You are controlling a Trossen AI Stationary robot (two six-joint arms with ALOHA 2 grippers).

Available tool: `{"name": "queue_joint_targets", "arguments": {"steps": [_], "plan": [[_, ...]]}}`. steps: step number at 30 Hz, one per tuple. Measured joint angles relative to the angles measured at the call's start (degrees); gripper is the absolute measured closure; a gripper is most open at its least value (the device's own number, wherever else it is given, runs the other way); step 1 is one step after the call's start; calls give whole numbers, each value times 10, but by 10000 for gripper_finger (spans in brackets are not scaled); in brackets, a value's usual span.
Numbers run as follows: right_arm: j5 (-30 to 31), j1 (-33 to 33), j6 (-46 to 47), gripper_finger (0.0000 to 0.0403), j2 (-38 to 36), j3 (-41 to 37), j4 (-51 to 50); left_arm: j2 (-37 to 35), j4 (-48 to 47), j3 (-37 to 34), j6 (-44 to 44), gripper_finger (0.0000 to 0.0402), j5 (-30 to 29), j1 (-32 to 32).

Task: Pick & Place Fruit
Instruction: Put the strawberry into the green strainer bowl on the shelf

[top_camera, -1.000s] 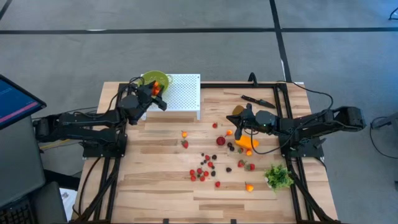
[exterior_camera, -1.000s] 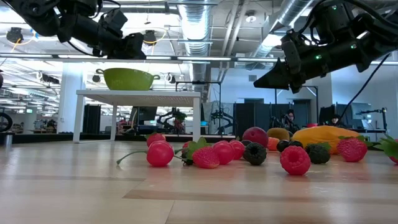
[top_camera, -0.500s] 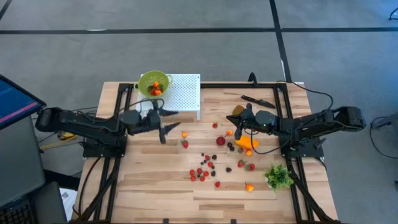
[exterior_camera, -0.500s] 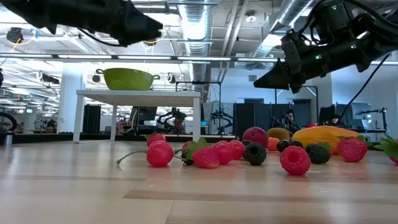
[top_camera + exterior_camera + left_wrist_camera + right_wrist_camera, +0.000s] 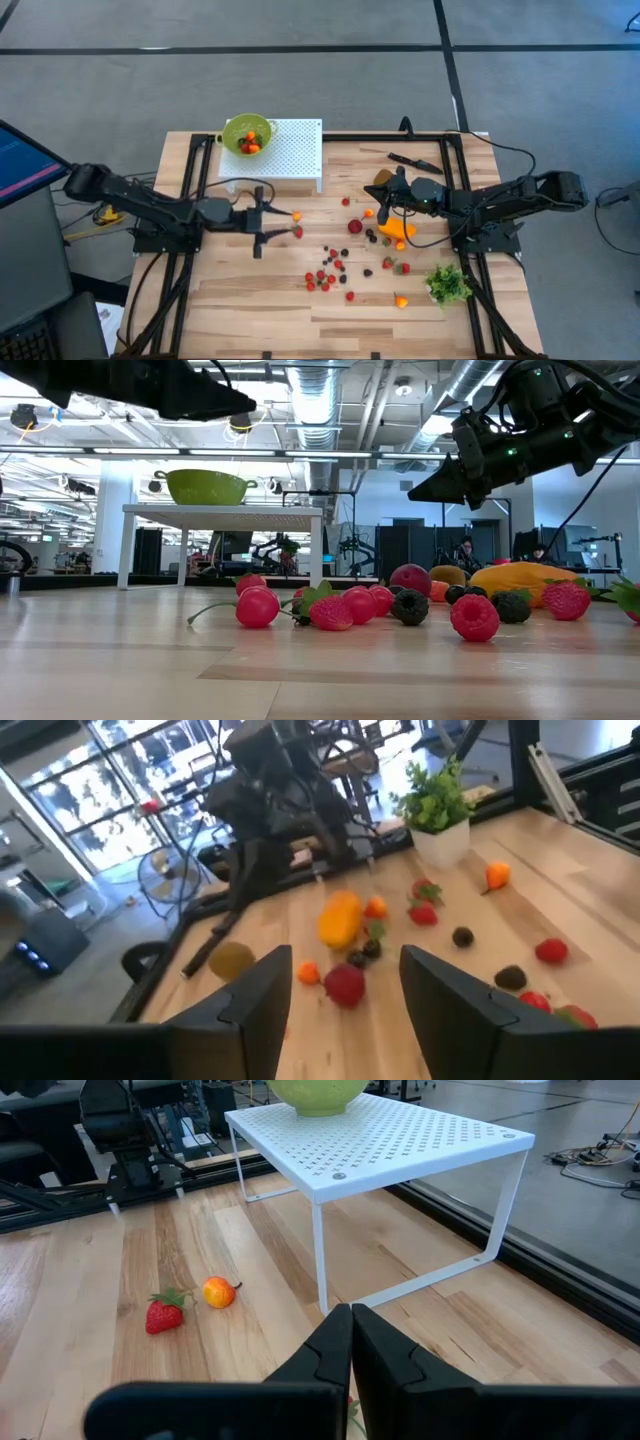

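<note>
While the fruit (image 5: 340, 262) sits scattered across the pale wood-plank tabletop (image 5: 250, 290) — grey floor around — left gripper (image 5: 272, 222) hovers beside two pieces, fingers apart, empty; right gripper (image 5: 383, 213) fingers pressed together.

The fruit lies loose on the tabletop (image 5: 250, 290). A strawberry (image 5: 298, 232) and a small orange berry (image 5: 297, 215) sit just ahead of the left claw (image 5: 268, 224), whose fingers are spread with nothing between them. A cluster of small red and dark berries (image 5: 325, 275) lies farther on, between the two claws. A long orange fruit (image 5: 397, 229) lies flat right beside the right claw (image 5: 382, 216), which is closed and empty. A brownish-olive oval (image 5: 382, 178) rests just behind that claw.
</note>
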Motion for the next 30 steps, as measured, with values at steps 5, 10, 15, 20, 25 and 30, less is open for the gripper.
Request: {"name": "queue_joint_targets", "arguments": {"steps": [5, 10, 15, 20, 25, 30], "plan": [[0, 0, 0, 397, 0, 0, 0, 31, 3, 0, -48, 229, 0, 2], [0, 0, 0, 397, 0, 0, 0, 78, 3, 0, -44, 227, 91, 26], [0, 0, 0, 397, 0, 0, 0, 124, 2, 0, 7, 220, 140, 44], [0, 0, 0, 397, 0, 0, 0, 158, 2, 0, 31, 214, 141, 55], [0, 0, 0, 397, 0, 0, 0, 193, 2, 0, 31, 213, 140, 68], [0, 0, 0, 397, 0, 0, 0, 224, 2, 0, 31, 213, 140, 84]]}}
